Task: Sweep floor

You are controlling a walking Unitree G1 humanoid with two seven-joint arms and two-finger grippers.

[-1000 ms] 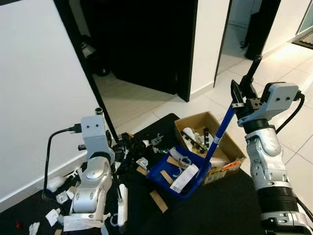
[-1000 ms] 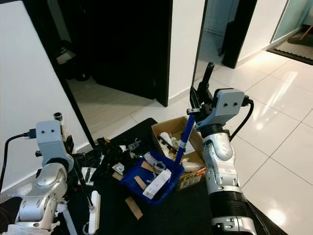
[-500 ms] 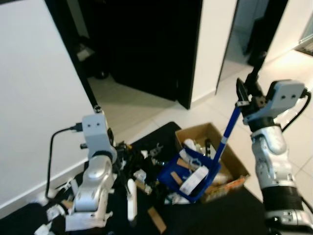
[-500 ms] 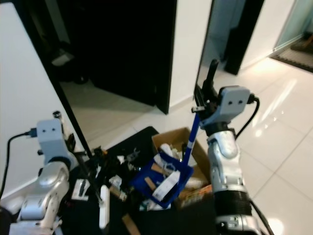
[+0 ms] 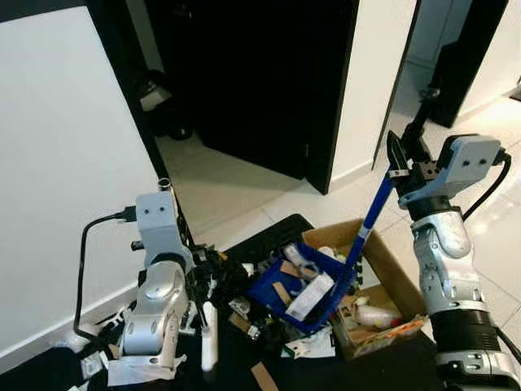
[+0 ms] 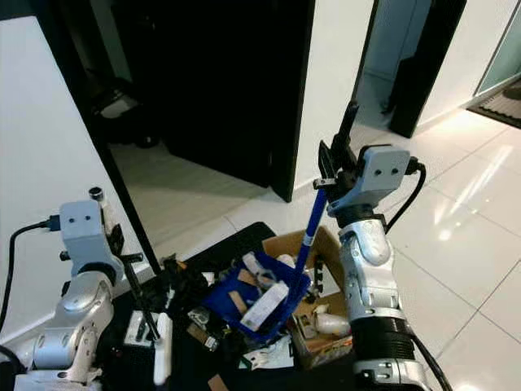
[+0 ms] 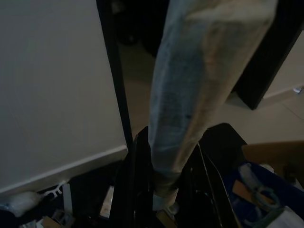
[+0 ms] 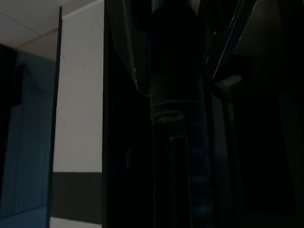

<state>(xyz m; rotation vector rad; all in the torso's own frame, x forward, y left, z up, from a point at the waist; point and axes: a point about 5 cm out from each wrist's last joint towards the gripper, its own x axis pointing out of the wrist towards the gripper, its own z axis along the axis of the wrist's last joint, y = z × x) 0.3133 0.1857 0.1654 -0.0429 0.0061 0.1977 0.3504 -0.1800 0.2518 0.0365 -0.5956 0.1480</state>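
The dustpan [image 5: 303, 287] hangs tilted over the edge of the box [image 5: 383, 281], its blue handle [image 5: 368, 217] running on a long slant up and to the robot's right, from the pan to the right gripper [image 5: 404, 155]. That gripper's black fingers are clamped round the handle's top end, held high at the doorway's level. The pan's open mouth tips toward the robot's left and down; paper, card strips and a white clip lie in it. Some scraps sit just below it on the dark mat [image 5: 269, 236].

On the other side, the left gripper [image 7: 164, 190] points forward, nearly level, fingers narrow and closed on a pale, scuffed broom handle [image 7: 199, 90] that runs along the fingers toward the camera. In the eye views a thin black rod [image 6: 140, 295] slants down from the left arm to a white piece [image 6: 163, 349] on the mat, among a black heap of litter [image 5: 213, 265].

The floor is glossy pale tile [image 6: 480, 269], with the dark mat laid beside a white wall [image 5: 73, 163]. Behind stands an open black door [image 5: 260, 81] into a dark room, and a second doorway lies farther right.

The left wrist view catches the pan's blue rim [image 7: 266, 190] and the wall's skirting up close. The right wrist view is very dark: the handle as a black column [image 8: 175, 118] between the fingers, against a white wall panel [image 8: 78, 95].
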